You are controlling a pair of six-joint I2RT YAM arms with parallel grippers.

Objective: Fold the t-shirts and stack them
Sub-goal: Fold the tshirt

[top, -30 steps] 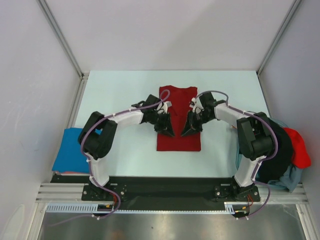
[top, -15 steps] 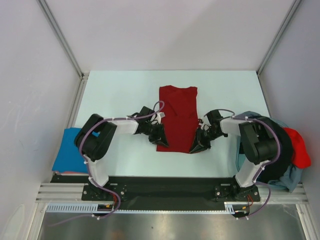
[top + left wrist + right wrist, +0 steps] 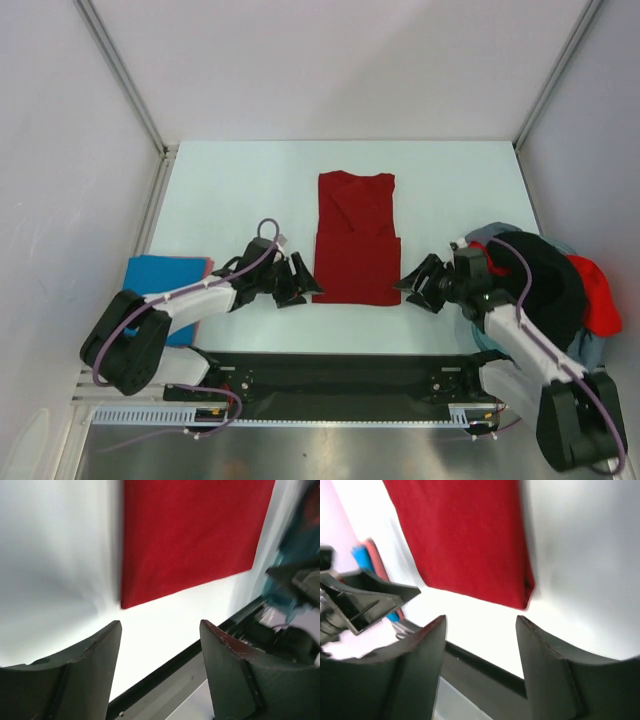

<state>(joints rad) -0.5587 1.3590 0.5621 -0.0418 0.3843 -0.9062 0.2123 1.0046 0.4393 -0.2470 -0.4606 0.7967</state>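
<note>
On the middle of the white table [image 3: 230, 190] lies the dark red t-shirt [image 3: 357, 240]. It is folded into a long flat strip, with its neck end at the far side.

The left gripper [image 3: 300, 283] sits low, just beside the shirt's near left corner, and does not touch it. Its fingers are spread wide with nothing between them. In the left wrist view, the left gripper [image 3: 160, 625] points at that corner of the dark red t-shirt [image 3: 190, 535].

The right gripper [image 3: 408, 287] sits low by the near right corner. It is also spread wide and holds nothing, as the right wrist view [image 3: 480, 619] shows.

A folded bright blue t-shirt [image 3: 160, 282] lies at the table's left edge. At the right edge is a loose heap with a black t-shirt [image 3: 545, 290], a brighter red t-shirt [image 3: 598, 295] and a pale grey-blue t-shirt [image 3: 582, 352].
</note>
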